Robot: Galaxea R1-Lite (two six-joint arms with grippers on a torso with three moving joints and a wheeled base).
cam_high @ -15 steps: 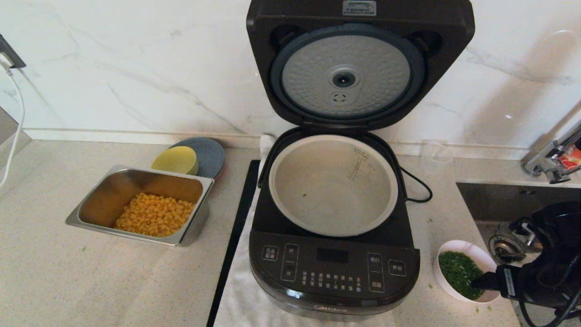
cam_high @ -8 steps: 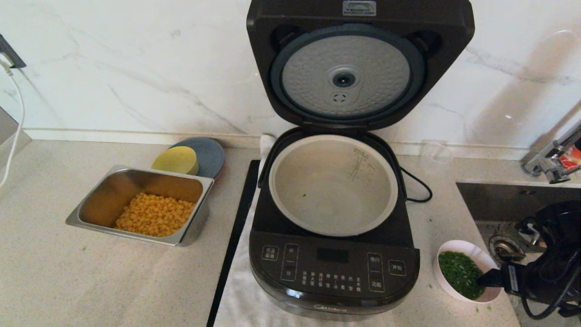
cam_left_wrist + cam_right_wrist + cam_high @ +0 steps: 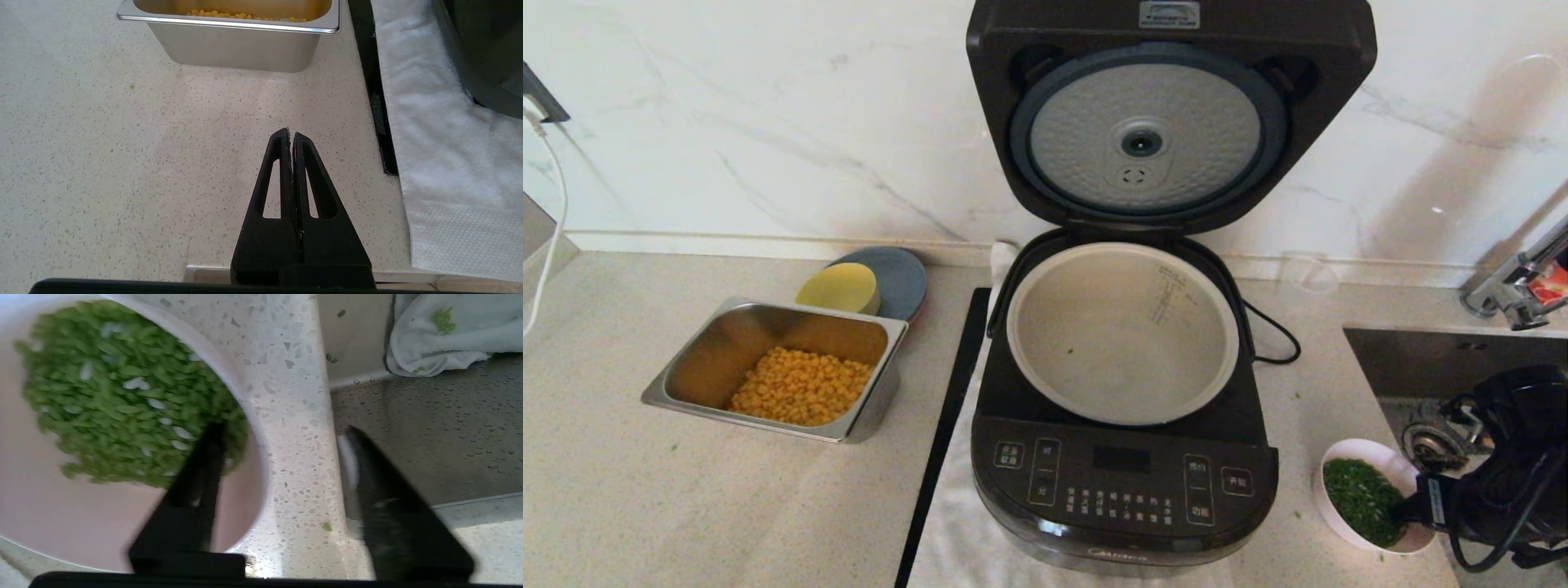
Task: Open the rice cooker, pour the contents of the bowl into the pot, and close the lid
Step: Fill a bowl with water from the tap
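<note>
Head view: rice cooker standing on a white cloth, lid raised upright, pot bare but for a green speck or two. Down at the right, bowl of chopped green contents on the countertop, now shifted slightly rightward and nearer the sink than half a second ago, with the right gripper drawn back the same way, one finger dipping inside the rim. Far off on the other side of the cooker, steel tray of corn, unmoved. Left wrist view: left gripper hanging above bare counter, jaws pressed together on nothing, tray wall well ahead of the tips, cloth off to one side. Right wrist view: right jaws spread apart and straddling the bowl's rim, not clamped; one finger inside over the greens, the other finger outside beyond the counter strip, over the wet sink; a rumpled cloth further beyond the tips.
</note>
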